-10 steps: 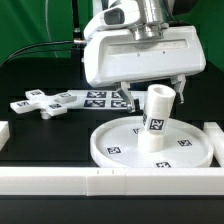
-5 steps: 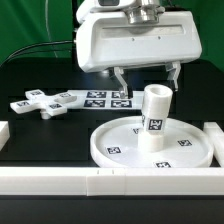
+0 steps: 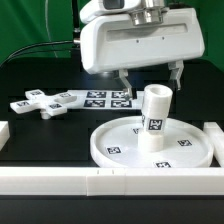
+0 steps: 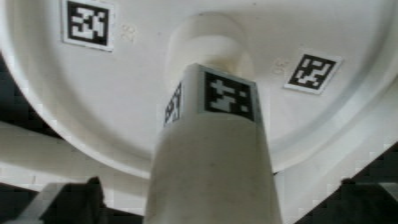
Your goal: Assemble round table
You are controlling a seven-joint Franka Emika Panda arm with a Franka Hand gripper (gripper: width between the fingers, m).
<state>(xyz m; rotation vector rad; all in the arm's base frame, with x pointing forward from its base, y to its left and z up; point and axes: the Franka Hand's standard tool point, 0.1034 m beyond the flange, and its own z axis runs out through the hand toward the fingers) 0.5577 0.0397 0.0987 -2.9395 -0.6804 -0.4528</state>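
**Post up on the disc, cross not yet fitted**

From my station I judge the job roughly halfway. The disc (image 3: 118, 150) lies flat on the counter (image 3: 40, 140), rim up, at the near side and on the exterior view's right. The post (image 3: 155, 120) stands on it close to the middle, with its foot on the disc's raised collar. It seems to lean slightly towards the exterior view's right. I cannot tell whether it is seated fully home or only resting there; the wrist view looks straight down the post (image 4: 214, 140) to its base on the disc (image 4: 107, 100) and shows no gap, but that settles nothing.

What is left, as I read it, is the cross (image 3: 40, 103). It lies flat on the counter on the exterior view's left, farther back than the disc and well apart from it, just beside the marker board (image 3: 100, 98). It has to go on top of the post, and the post's seating may need checking first. White rails (image 3: 100, 180) run along the near edge and both sides.

The pincer (image 3: 150, 84) hangs spread wide and holds nothing. It sits directly over the post, one finger to each side of the post's line, with the tips about level with the post's top or just above it and touching nothing. The post lies below and between the fingers, so a straight descent would straddle it. The cross is far off to the pincer's side, on the exterior view's left.
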